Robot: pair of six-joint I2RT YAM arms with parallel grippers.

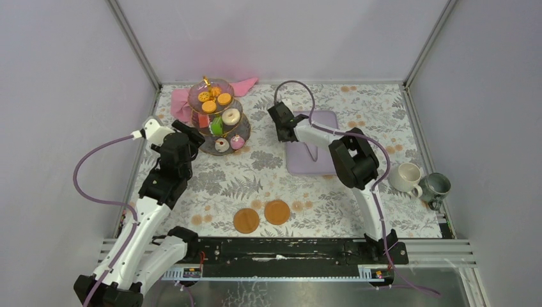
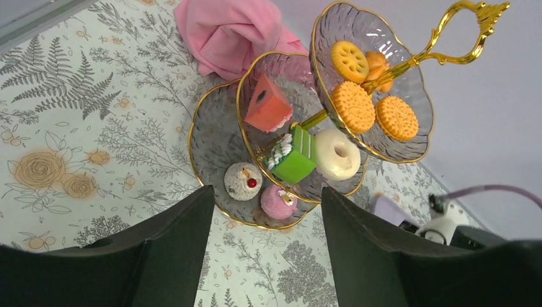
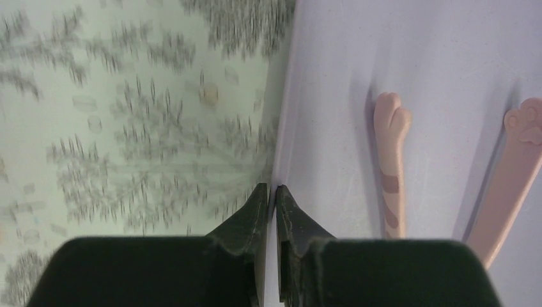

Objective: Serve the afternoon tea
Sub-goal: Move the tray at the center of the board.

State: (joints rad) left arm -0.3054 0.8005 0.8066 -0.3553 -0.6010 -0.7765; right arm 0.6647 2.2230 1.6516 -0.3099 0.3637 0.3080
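The three-tier glass stand (image 1: 206,148) with its gold stem stands at the back left and carries toy pastries. Orange biscuits (image 2: 353,105) lie on the top tier, a doughnut (image 2: 337,153) and a green cake (image 2: 295,157) on the middle one, and two cupcakes (image 2: 243,181) on the bottom. My left gripper (image 1: 195,137) (image 2: 267,192) hangs open just in front of the stand, holding nothing. My right gripper (image 1: 279,118) (image 3: 271,187) is shut on the left rim of the lilac tray (image 1: 323,160) (image 3: 447,64). A cream mug (image 1: 405,177) and a grey-green mug (image 1: 436,187) stand at the right edge.
Pink tongs (image 3: 390,160) lie inside the tray. A pink cloth (image 1: 243,85) is bunched behind the stand. Two round orange-brown discs (image 1: 246,220) (image 1: 277,212) lie near the front middle of the flowered tablecloth. Grey walls close in the table on three sides.
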